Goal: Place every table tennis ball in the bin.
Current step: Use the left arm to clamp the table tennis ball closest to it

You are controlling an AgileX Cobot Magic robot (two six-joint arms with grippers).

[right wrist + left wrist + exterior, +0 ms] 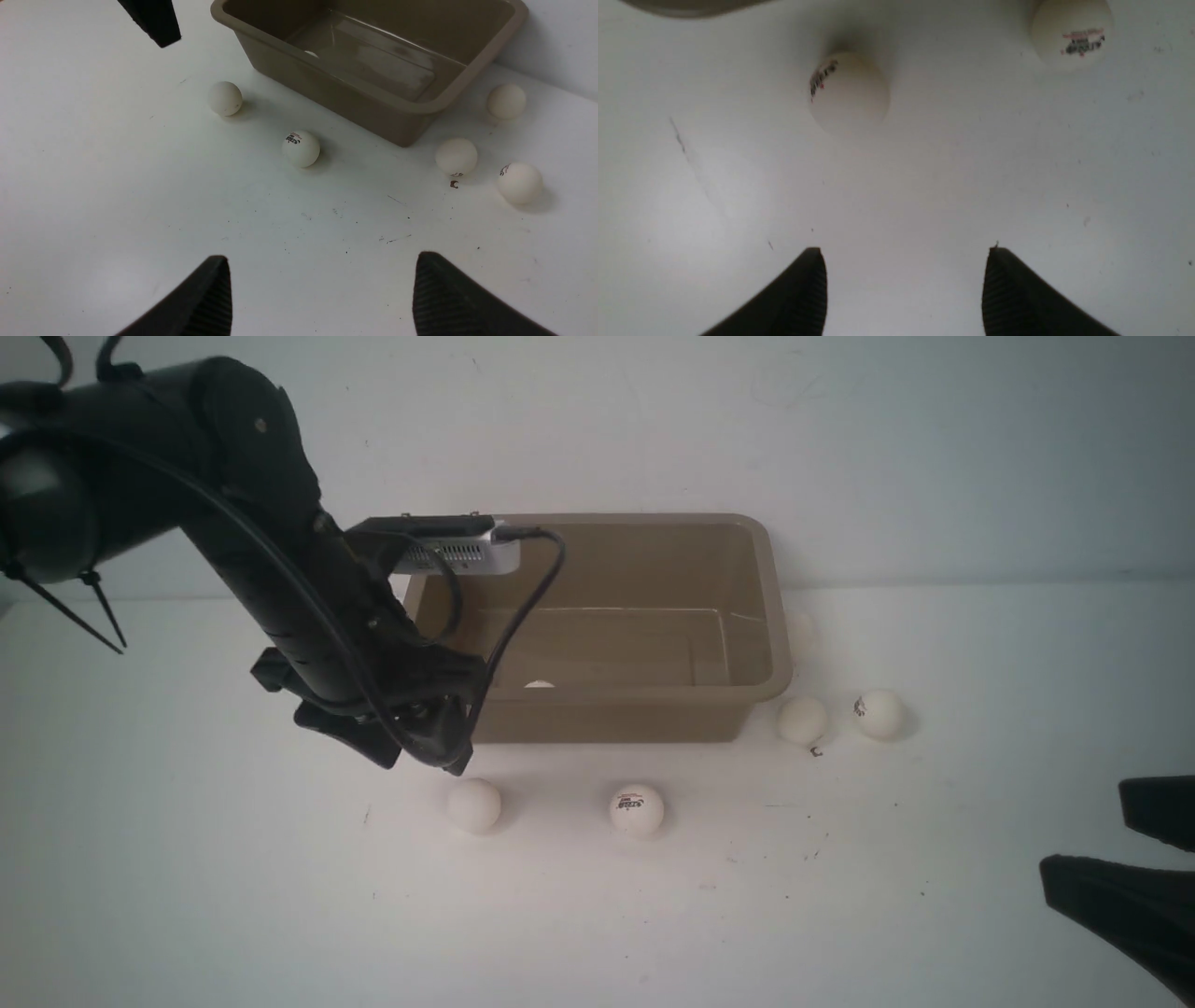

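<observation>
Left wrist view first: left jaws spread and empty above the tabletop (896,186), the nearest ball (850,91) lying ahead of the tips, not between them. Come down off-centre and one tip could clip it. Light and round, it would likely roll toward its neighbour (1071,35) or the bin (775,616), where one ball (539,685) already sits. Right jaws, also spread and empty, hang well apart from the plain ball (802,720) and marked ball (878,714) by the bin's right end. Both near balls carry dark-and-red print, too blurred to read.
</observation>
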